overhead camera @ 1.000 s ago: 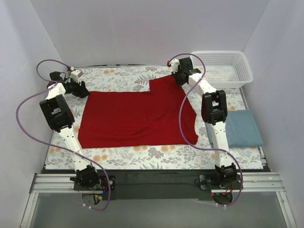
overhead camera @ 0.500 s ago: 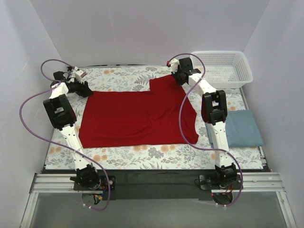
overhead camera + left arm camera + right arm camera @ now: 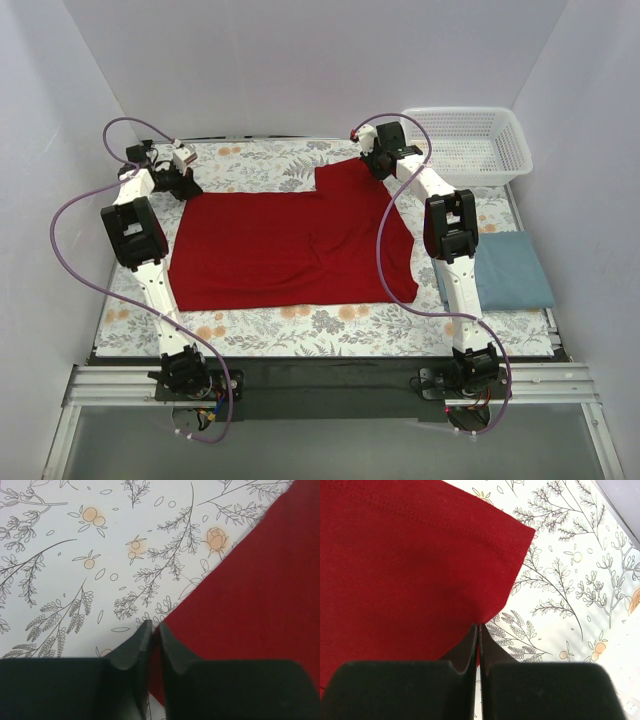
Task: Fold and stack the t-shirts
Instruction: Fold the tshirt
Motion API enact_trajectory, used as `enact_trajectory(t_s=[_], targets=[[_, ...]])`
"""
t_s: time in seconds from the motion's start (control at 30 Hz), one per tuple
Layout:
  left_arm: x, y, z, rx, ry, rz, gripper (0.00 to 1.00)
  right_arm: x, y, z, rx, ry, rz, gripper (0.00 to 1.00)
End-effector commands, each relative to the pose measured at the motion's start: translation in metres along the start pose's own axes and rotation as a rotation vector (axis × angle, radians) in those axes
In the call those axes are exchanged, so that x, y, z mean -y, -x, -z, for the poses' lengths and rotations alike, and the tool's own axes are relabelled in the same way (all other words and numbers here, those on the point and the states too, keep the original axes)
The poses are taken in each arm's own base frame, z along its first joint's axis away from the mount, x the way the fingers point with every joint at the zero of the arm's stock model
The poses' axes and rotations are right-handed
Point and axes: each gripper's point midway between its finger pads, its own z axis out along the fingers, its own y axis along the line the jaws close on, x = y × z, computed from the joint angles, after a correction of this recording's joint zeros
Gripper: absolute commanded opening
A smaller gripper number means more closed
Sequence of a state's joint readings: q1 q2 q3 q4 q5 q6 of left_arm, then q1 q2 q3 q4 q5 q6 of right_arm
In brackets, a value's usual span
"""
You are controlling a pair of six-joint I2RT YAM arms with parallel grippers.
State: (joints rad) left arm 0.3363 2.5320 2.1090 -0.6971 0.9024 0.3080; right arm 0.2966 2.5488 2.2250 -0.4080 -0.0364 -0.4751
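The red t-shirt [image 3: 290,245] lies spread flat across the middle of the flowered table, one sleeve jutting toward the back. At its far left corner my left gripper [image 3: 188,184] is closing, the red edge [image 3: 260,600] between the jaws [image 3: 155,626]. My right gripper [image 3: 378,166] is at the far right sleeve, shut [image 3: 479,626] on the red cloth's edge [image 3: 410,560]. The blue-grey t-shirt [image 3: 512,270] lies folded at the right edge of the table, partly behind the right arm.
A white lattice basket [image 3: 470,145] stands at the back right corner. The flowered tablecloth [image 3: 260,160] shows bare behind the red shirt and in a strip along the near edge. White walls close in on the left, back and right.
My left gripper has moved right to the shirt's far left corner and is closing on its edge. The right arm and the shirt have not moved.
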Motion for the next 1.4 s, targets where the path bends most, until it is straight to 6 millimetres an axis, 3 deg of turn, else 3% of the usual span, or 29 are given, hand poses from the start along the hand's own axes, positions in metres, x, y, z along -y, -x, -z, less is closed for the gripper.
enact_trajectory(t_s=[0.0, 0.1, 0.23, 0.33, 0.5, 0.7, 0.9, 1.0, 1.07, 1.13, 1.17, 1.37], targets=[[0.003, -0.004, 0.003, -0.030, -0.008, -0.018, 0.05, 0.017, 0.036, 0.025, 0.088, -0.053, 0.025, 0.01], [0.003, 0.010, 0.006, 0.006, -0.003, -0.036, 0.00, 0.019, 0.049, 0.038, 0.118, -0.053, 0.024, 0.01], [0.003, 0.044, 0.025, 0.082, 0.025, -0.078, 0.00, 0.021, 0.067, 0.065, 0.162, -0.049, 0.024, 0.01], [0.004, 0.056, 0.032, 0.114, 0.034, -0.097, 0.00, 0.019, 0.073, 0.077, 0.178, -0.041, 0.028, 0.01], [0.000, 0.071, 0.040, 0.141, 0.058, -0.128, 0.00, 0.018, 0.076, 0.081, 0.183, -0.034, 0.031, 0.01], [-0.010, 0.077, 0.048, 0.171, 0.102, -0.136, 0.00, 0.015, 0.073, 0.077, 0.174, -0.024, 0.031, 0.01], [-0.003, 0.081, 0.053, 0.185, 0.090, -0.140, 0.00, 0.018, 0.080, 0.084, 0.188, -0.031, 0.040, 0.01], [0.003, 0.089, 0.063, 0.202, 0.086, -0.154, 0.00, 0.019, 0.088, 0.101, 0.207, -0.031, 0.053, 0.01], [0.009, 0.094, 0.074, 0.208, 0.090, -0.176, 0.00, 0.014, 0.083, 0.105, 0.196, -0.019, 0.057, 0.01], [0.019, 0.089, 0.078, 0.207, 0.079, -0.171, 0.00, 0.013, 0.088, 0.121, 0.210, -0.015, 0.065, 0.01], [0.022, 0.097, 0.088, 0.214, 0.090, -0.207, 0.00, 0.009, 0.081, 0.122, 0.196, -0.004, 0.062, 0.01], [0.048, 0.093, 0.107, 0.212, 0.068, -0.212, 0.00, -0.001, 0.074, 0.154, 0.189, 0.015, 0.067, 0.01]])
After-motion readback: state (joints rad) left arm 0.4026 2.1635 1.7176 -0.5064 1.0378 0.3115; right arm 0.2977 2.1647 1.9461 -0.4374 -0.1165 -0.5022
